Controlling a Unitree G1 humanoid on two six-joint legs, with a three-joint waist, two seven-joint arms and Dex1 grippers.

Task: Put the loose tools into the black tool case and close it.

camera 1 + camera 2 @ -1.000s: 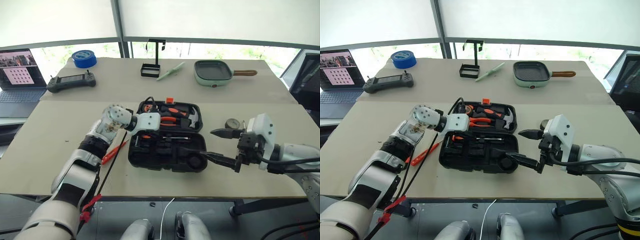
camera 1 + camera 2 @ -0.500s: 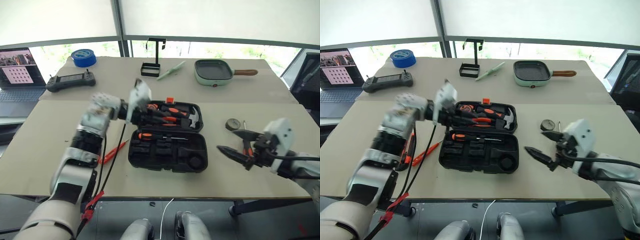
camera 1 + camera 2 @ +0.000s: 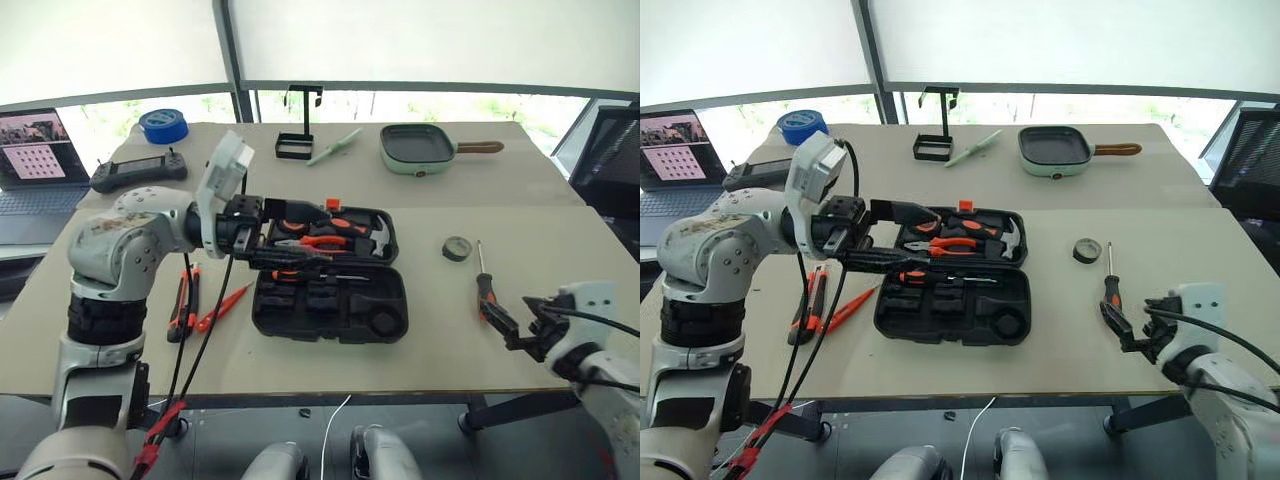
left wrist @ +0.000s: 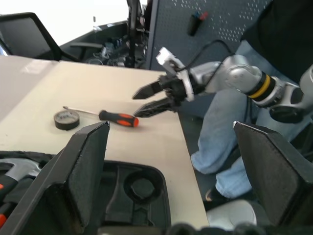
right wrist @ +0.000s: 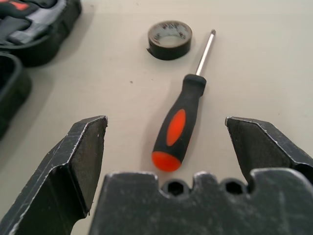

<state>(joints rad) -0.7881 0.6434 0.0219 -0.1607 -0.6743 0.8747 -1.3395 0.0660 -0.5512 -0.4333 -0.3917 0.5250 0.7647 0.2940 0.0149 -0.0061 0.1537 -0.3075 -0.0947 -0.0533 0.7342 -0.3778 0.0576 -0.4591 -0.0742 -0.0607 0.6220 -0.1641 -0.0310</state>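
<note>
Reaching: right gripper point(image 5: 166, 147), jaws wide and empty, lines up on the screwdriver point(image 5: 177, 129) lying beside the small tape roll point(image 5: 169, 39).
Next: close onto the handle, then lift.
Left gripper point(image 3: 285, 232): jaws apart, empty, over the open black tool case point(image 3: 330, 310).
Still loose: utility knife point(image 3: 180, 308), tester screwdriver point(image 3: 222, 306).

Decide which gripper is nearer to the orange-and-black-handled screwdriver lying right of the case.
Right. The right gripper sits open just off the handle end of the screwdriver; the left gripper hangs open over the black tool case.
</note>
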